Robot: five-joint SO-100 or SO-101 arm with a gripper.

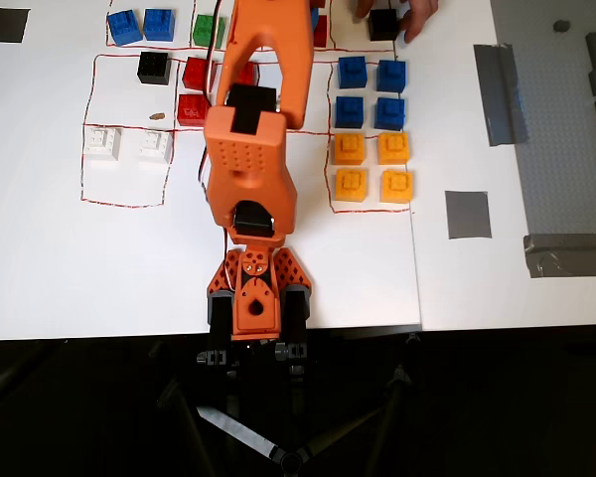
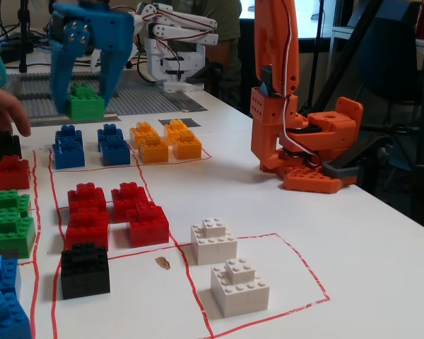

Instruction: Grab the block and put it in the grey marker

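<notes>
one green block [image 2: 84, 105] hangs clamped between the blue gripper [image 2: 85, 99] jaws, up off the table above the blue bricks [image 2: 90, 144]; grey marker [image 1: 468, 214] sits well apart.

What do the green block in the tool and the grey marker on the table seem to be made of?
The green block, held off the table in the tool, looks like hard moulded plastic: uniform colour, crisp edges and raised studs with a slight sheen. The grey marker looks like matte adhesive tape, probably cloth or duct tape: it lies flat, dull, with slightly uneven cut edges. The exact kind cannot be told.
</notes>
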